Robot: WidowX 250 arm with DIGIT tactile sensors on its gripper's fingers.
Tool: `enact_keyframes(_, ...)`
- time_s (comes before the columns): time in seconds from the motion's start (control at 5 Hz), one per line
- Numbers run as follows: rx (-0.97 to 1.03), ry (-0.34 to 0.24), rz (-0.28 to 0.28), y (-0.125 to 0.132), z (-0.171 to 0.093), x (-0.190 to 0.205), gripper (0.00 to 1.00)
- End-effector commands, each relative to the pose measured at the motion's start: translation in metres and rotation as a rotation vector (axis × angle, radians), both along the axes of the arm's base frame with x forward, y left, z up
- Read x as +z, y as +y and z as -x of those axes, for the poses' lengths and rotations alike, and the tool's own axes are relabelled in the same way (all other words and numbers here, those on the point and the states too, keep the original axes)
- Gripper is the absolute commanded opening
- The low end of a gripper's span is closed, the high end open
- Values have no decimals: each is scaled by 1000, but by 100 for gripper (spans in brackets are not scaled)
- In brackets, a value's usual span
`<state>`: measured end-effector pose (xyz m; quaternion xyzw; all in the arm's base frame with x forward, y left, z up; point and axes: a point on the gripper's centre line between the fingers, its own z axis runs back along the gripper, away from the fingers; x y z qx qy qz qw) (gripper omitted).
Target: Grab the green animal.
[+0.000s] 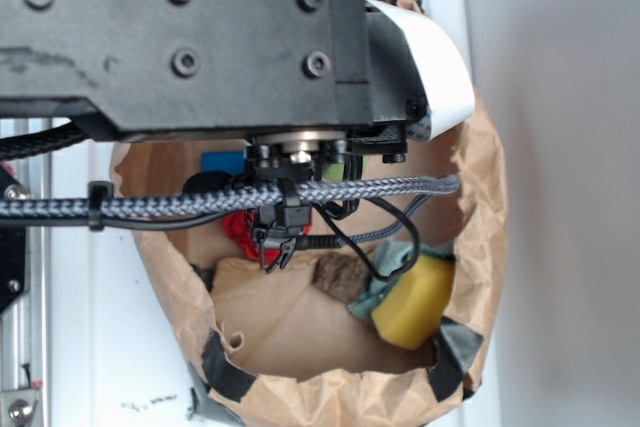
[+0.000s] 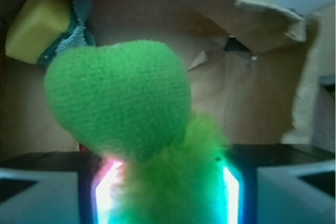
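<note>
The green animal (image 2: 118,98) fills the middle of the wrist view: a smooth green rounded part on top, joined to a fuzzy yellow-green part (image 2: 178,182) below. My gripper (image 2: 167,190) is shut on the fuzzy part, with a lit pad pressing on each side. The toy is held up off the floor of the brown paper bag (image 2: 247,93). In the exterior view the black arm (image 1: 190,37) hangs over the bag's mouth (image 1: 300,387) and hides the gripper; only a sliver of green (image 1: 342,169) shows under the wrist.
A yellow sponge block (image 1: 412,302) lies on a teal-green rag (image 1: 385,277) at the bag's right wall; both also show in the wrist view (image 2: 37,24). A red item (image 1: 238,229) and a blue item (image 1: 222,163) lie deeper in. Braided cable (image 1: 200,205) crosses the bag.
</note>
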<state>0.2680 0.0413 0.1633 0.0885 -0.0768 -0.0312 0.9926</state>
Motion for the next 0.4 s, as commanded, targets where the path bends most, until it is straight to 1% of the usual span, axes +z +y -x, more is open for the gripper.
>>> enact_keyframes(0.0, -20, -40, 27, -6, 2, 20, 0)
enact_keyframes(0.2, -23, -38, 43, -5, 0, 20, 0)
